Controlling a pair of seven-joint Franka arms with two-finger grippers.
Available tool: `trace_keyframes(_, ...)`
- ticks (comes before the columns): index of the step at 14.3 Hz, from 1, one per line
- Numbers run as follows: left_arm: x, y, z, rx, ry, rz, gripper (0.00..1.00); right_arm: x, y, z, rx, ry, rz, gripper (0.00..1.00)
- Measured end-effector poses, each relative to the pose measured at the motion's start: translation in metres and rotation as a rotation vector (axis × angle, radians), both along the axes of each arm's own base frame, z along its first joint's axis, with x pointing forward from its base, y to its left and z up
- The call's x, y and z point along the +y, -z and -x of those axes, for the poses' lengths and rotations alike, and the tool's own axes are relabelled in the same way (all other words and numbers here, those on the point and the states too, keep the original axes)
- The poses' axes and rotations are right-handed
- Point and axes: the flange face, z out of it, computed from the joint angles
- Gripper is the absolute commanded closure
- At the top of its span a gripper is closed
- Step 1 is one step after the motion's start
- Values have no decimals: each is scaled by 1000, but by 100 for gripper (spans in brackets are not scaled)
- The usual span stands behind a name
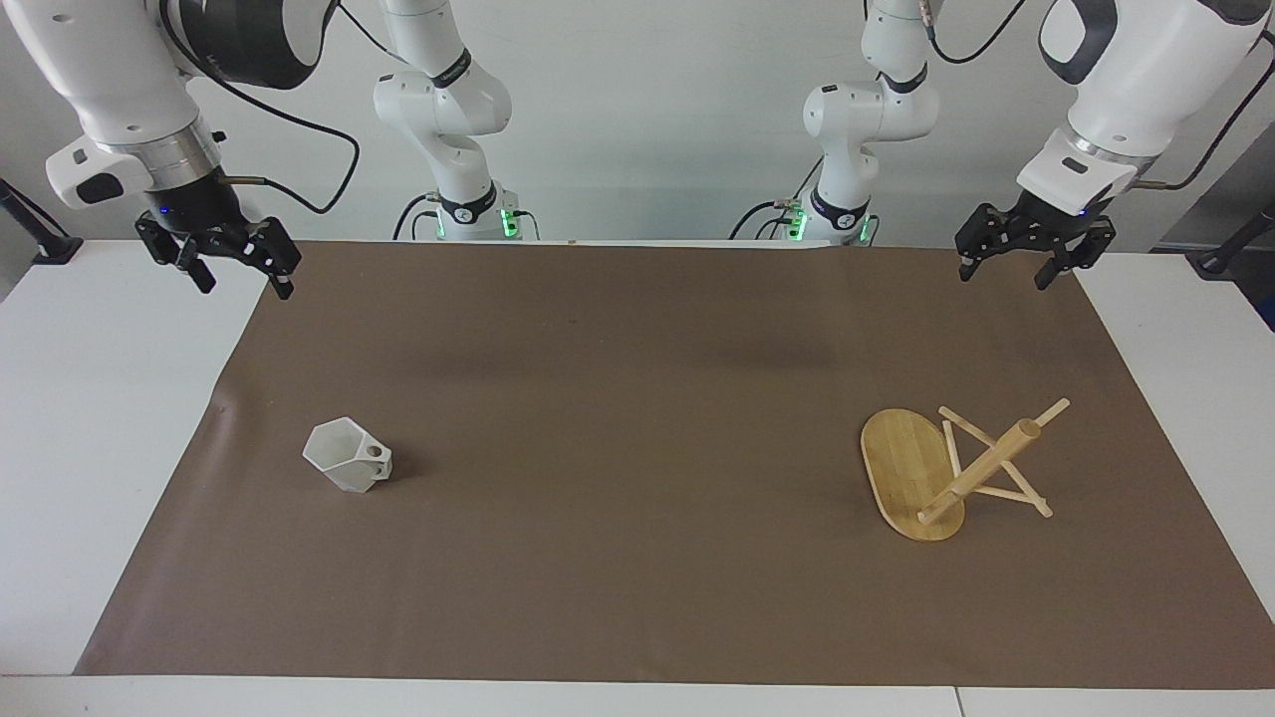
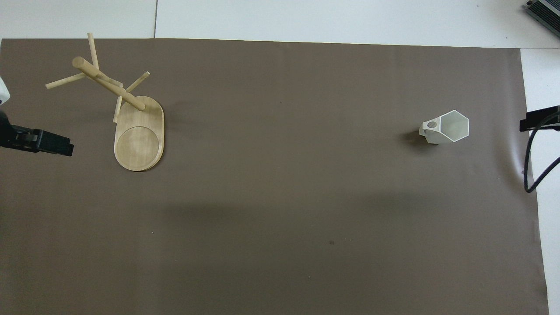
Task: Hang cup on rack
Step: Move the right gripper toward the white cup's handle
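Both pincers, left (image 1: 1023, 261) and right (image 1: 221, 267), are hanging released above the worktop. The cup (image 1: 348, 466) is sitting upright; gripping opposite its handle should keep the hole free for the rack (image 1: 951, 470).

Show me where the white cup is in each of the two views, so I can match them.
Facing view: the cup stands on the brown mat toward the right arm's end of the table, in the lower left part of the picture.
Overhead view: the cup is at the right, above mid-height.
Shared landmark: the rack, toward the left arm's end.
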Motion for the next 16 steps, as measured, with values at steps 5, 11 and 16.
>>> trace_keyframes(5,0,0,0,0,0,0,0,-1,48,-16,-3,-3,4,0)
trace_keyframes(11,0,0,0,0,0,0,0,-3,101,-43,14,-6,10,0)
trace_keyframes(16,0,0,0,0,0,0,0,-4,121,-55,-13,-8,18,0)
